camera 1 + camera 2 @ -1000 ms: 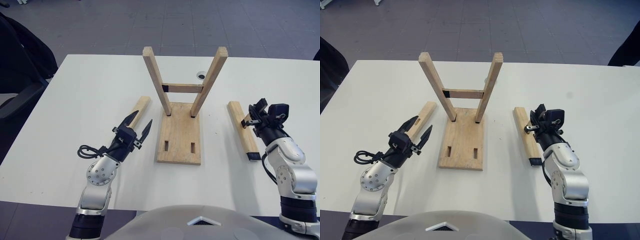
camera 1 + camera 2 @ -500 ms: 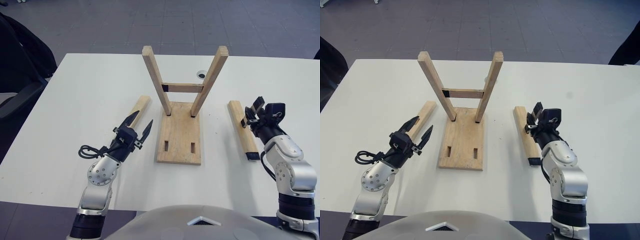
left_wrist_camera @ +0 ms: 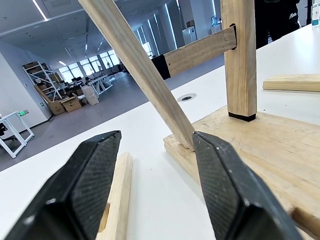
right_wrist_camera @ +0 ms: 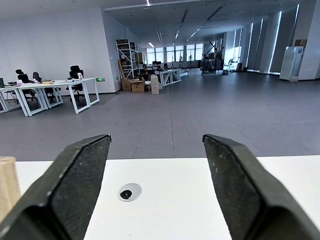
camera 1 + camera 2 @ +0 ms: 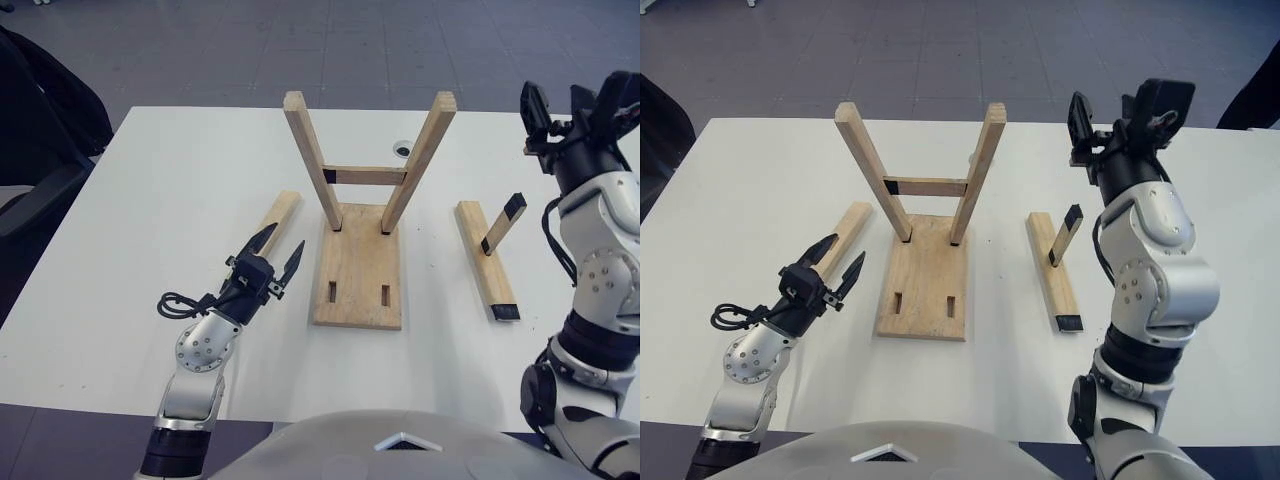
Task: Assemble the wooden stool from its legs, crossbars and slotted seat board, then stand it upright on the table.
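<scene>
The slotted seat board point(image 5: 357, 268) lies flat mid-table. Two legs point(image 5: 312, 160) point(image 5: 420, 158) stand slanting in its far slots, joined by a crossbar point(image 5: 366, 176); its two near slots are bare. A loose leg point(image 5: 278, 219) lies left of the board. Another loose leg point(image 5: 485, 262) lies to the right, with a short black-tipped crossbar point(image 5: 502, 224) sticking up from it at a tilt. My left gripper point(image 5: 284, 238) rests open by the near end of the left loose leg. My right gripper point(image 5: 1118, 104) is open, raised high above the table's far right, holding nothing.
A cable hole point(image 5: 402, 150) sits in the white table point(image 5: 180, 180) behind the standing legs. A dark chair point(image 5: 45, 140) stands off the table's left edge. Bare tabletop lies to the far left and right of the parts.
My right gripper has let go of the short crossbar by the right loose leg and risen up and back. The crossbar now stands tilted on that leg. The left arm has kept still.
</scene>
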Robot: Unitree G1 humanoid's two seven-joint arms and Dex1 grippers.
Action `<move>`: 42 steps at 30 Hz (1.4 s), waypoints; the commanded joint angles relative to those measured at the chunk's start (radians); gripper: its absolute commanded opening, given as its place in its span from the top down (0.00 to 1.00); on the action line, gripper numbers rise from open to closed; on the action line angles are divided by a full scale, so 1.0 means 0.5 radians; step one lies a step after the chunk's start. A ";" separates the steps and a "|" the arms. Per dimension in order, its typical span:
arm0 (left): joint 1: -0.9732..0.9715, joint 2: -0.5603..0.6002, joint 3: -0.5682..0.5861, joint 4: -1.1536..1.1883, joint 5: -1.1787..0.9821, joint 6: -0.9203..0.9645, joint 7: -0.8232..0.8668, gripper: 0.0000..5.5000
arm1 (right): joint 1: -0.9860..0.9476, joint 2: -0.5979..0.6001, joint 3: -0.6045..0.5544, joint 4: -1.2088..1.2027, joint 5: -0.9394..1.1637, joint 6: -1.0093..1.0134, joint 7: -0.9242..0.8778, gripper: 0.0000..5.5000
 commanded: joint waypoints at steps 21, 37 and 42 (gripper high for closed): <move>0.006 -0.010 -0.010 0.006 0.046 0.004 0.010 0.52 | -0.146 -0.005 0.039 0.058 -0.084 -0.094 0.089 0.43; 0.022 -0.021 -0.013 0.040 0.045 -0.001 0.017 0.52 | 0.005 0.110 -0.023 0.085 0.106 0.174 0.089 0.43; 0.037 -0.035 -0.011 0.066 0.058 -0.024 0.040 0.52 | -0.136 0.010 0.057 -0.181 0.024 0.185 0.043 0.43</move>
